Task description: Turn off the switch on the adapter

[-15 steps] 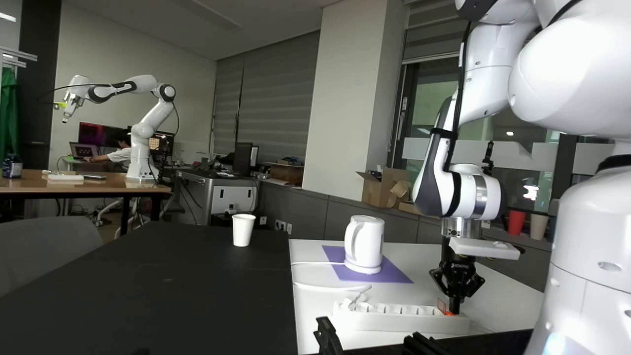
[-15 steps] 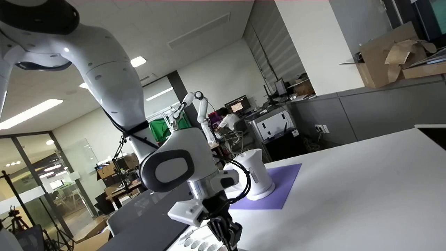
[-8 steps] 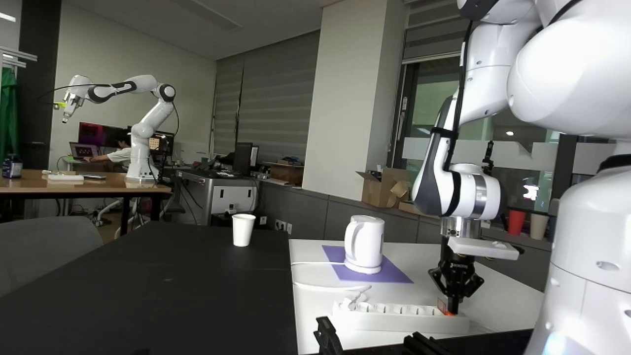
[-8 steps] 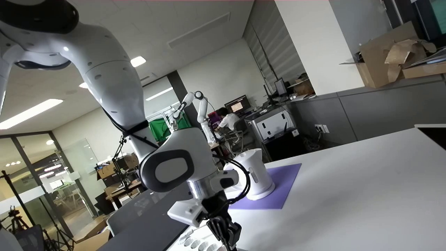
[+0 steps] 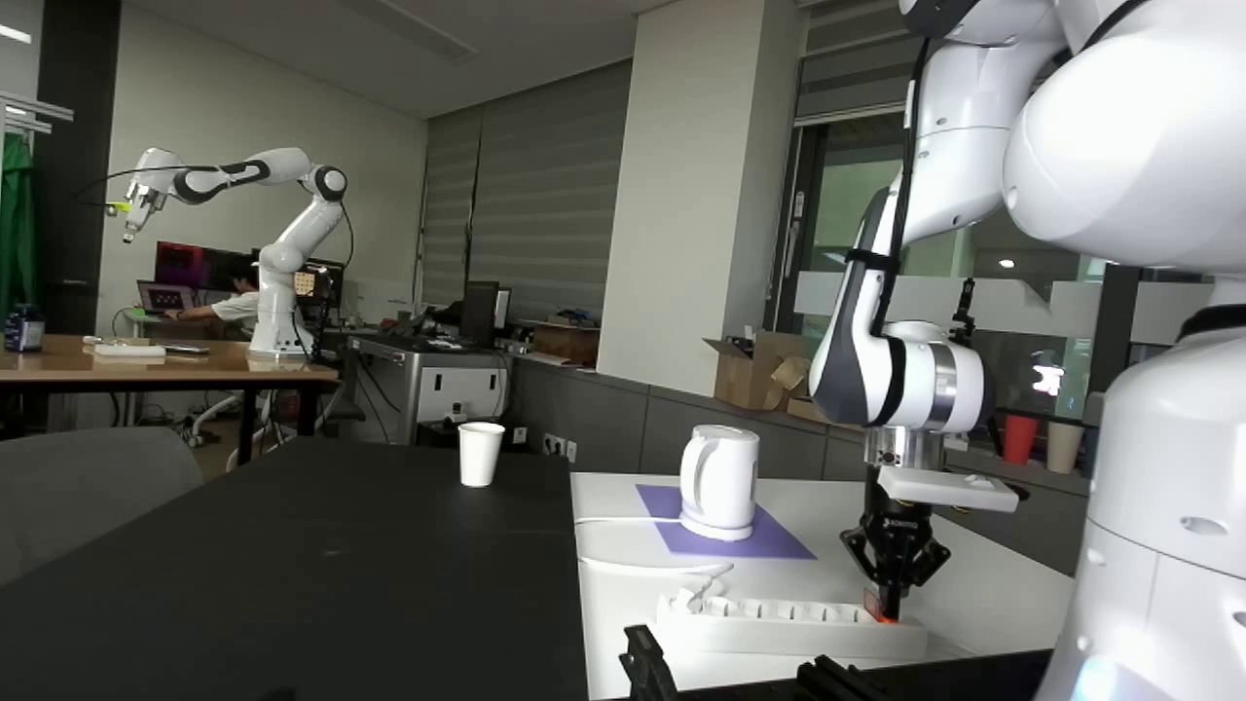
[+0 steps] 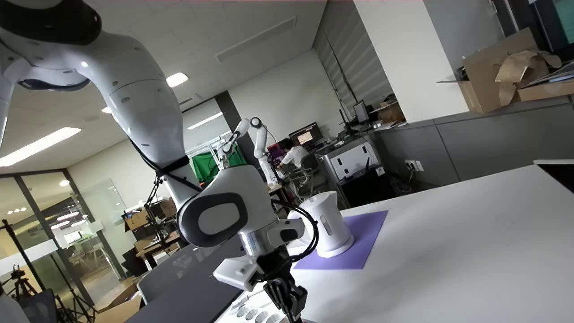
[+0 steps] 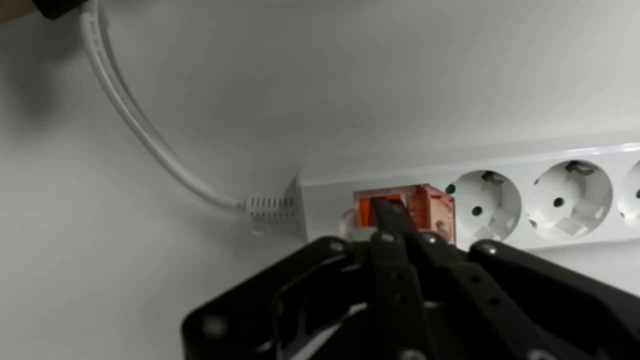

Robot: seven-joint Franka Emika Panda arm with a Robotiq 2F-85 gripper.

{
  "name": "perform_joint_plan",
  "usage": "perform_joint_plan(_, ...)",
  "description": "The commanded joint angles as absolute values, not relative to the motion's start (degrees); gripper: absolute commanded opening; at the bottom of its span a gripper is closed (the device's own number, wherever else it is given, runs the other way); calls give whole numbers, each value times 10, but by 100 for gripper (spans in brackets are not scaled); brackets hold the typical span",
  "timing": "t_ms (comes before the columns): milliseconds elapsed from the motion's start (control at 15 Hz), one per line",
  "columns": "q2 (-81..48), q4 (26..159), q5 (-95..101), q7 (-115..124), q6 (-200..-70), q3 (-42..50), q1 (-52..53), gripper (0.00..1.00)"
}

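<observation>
The adapter, a long white power strip, lies on the white table in both exterior views (image 5: 779, 638) (image 6: 236, 315) and in the wrist view (image 7: 327, 200). Its orange switch (image 7: 365, 212) sits at the cord end under a clear reddish flip cover (image 7: 440, 215) that stands open beside it. The switch also shows as a small orange glow (image 5: 881, 617) in an exterior view. My gripper (image 7: 392, 212) is shut and empty, pointing down, its fingertips over the switch and hiding part of it. The gripper also shows in both exterior views (image 5: 890, 613) (image 6: 296, 318). Whether the tips press the switch I cannot tell.
A white kettle (image 5: 722, 482) stands on a purple mat (image 5: 779, 537) behind the strip. A white plug (image 5: 693, 596) sits in the far socket. A white cord (image 7: 150, 137) leaves the switch end. A paper cup (image 5: 479, 455) stands on the black table (image 5: 341, 565).
My gripper has shifted slightly toward the sockets, to the left in both exterior views, and stays shut at the switch. The strip has not moved.
</observation>
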State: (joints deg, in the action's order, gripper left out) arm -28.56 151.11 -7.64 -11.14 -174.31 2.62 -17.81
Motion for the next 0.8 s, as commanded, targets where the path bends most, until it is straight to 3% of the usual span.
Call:
perform_joint_plan(0, -277, 1517, -65, -84, -1739, 27, -175, 0)
perform_joint_plan(733, -296, 1521, -66, -89, -1781, 10, -190, 0)
